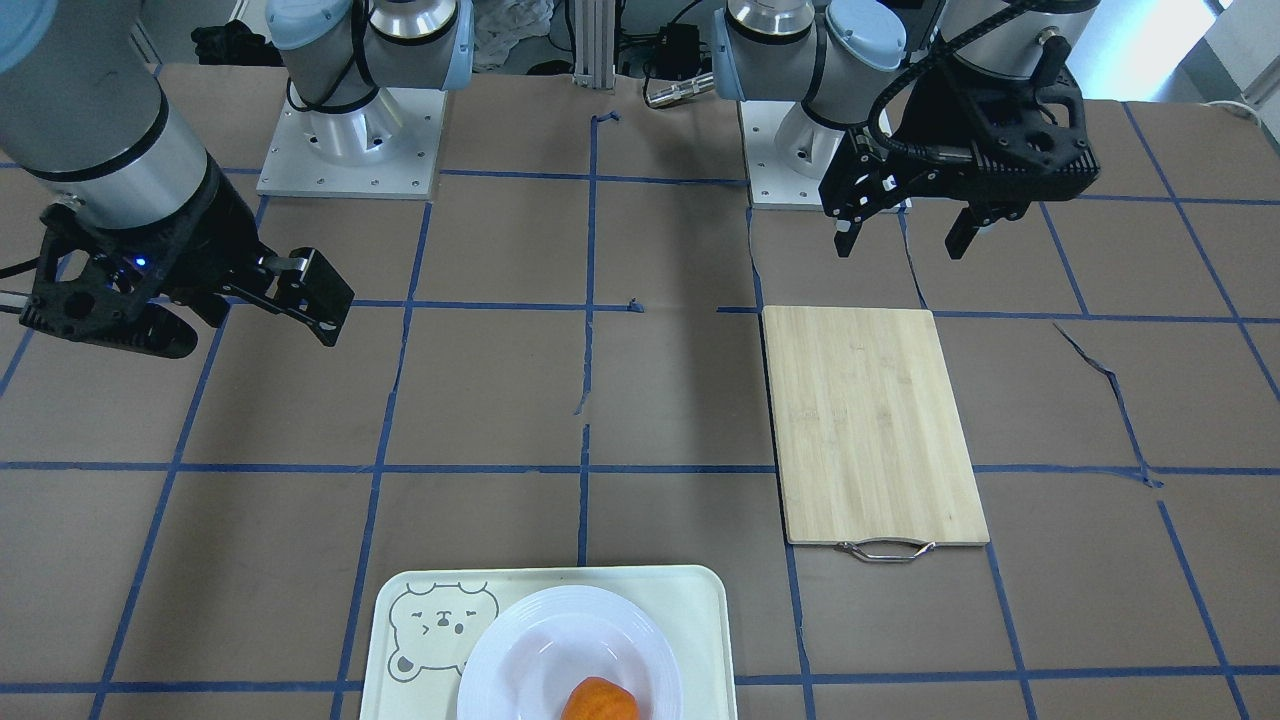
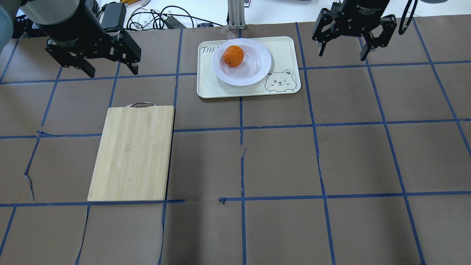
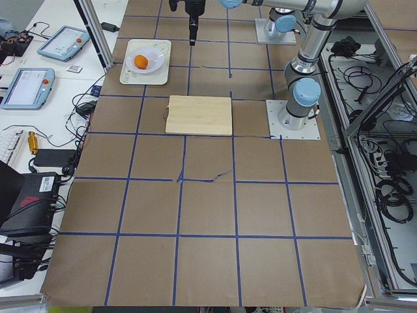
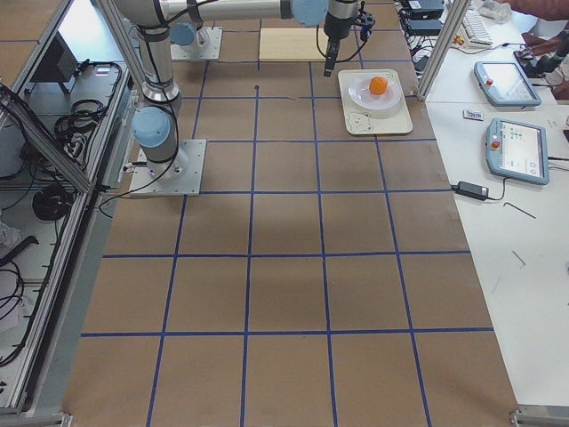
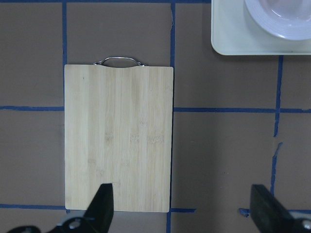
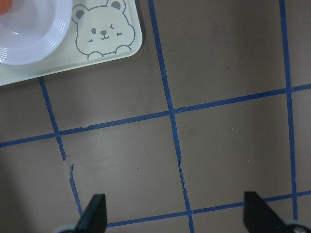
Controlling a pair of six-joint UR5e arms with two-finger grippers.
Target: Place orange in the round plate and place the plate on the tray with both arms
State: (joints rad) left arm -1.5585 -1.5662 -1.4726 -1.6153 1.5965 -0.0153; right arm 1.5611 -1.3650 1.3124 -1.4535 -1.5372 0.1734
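Left claw [image 2: 112, 70], right claw [image 2: 342, 54] gape; tray [image 2: 220, 90] lies lengthwise left-to-right.

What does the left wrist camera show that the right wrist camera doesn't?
Only the left wrist view shows the rectangular bamboo cutting board with a metal handle. Only the right wrist view shows the grey bear-face drawing and a sliver of the small bright orange fruit. Both show part of the pale cream rectangular tray and the round glossy white plate.
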